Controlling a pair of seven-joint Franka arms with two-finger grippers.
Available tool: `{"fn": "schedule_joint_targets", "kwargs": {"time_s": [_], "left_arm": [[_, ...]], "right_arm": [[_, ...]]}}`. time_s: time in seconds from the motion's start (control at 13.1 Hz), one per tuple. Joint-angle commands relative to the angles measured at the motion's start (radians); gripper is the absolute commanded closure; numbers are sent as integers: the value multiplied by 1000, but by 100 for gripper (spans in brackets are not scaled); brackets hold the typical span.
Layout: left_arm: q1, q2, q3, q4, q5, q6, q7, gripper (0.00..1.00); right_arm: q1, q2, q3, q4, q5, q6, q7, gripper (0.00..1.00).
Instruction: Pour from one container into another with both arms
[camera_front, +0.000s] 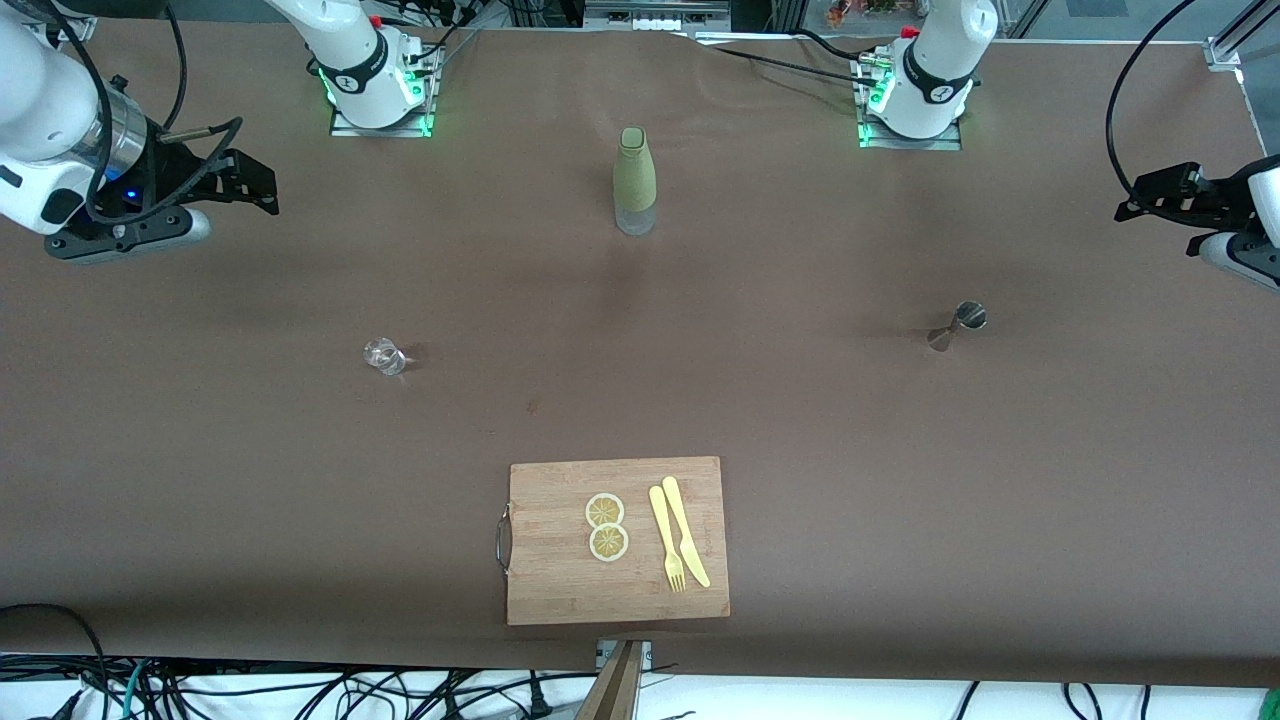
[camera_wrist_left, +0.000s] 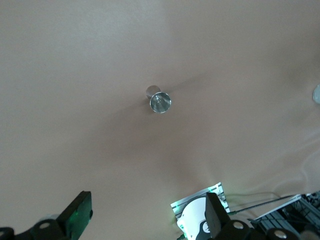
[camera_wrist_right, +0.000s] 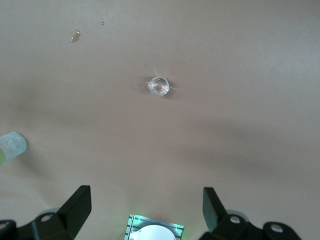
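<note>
Left gripper (camera_wrist_left: 145, 220) spread above jigger (camera_wrist_left: 160, 102), right gripper (camera_wrist_right: 145, 210) spread above glass (camera_wrist_right: 159, 86)

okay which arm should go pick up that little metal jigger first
Probably the left: the metal jigger stands toward the left arm's end of the table, and the open left gripper has it in its wrist view; the right gripper views the small glass.
</note>
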Motion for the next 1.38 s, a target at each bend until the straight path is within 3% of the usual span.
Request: {"fn": "schedule_joint_targets", "kwargs": {"time_s": [0.0, 0.69, 1.07, 1.3], "left_arm": [[0, -11, 10, -21, -21, 11, 94, 0], [0, 3, 39, -35, -24, 25, 243, 0], [3, 6, 106, -140, -85, 128, 566, 0], [3, 13, 189, -193, -180, 152, 810, 0]], "right_arm": [[-6, 6, 8, 22, -11, -10, 18, 1], [-6, 18, 9, 18, 4, 4, 0, 1], [-9, 70, 8, 8, 36, 27, -319, 1], [-39, 124, 1, 8, 39, 76, -581, 1]]}}
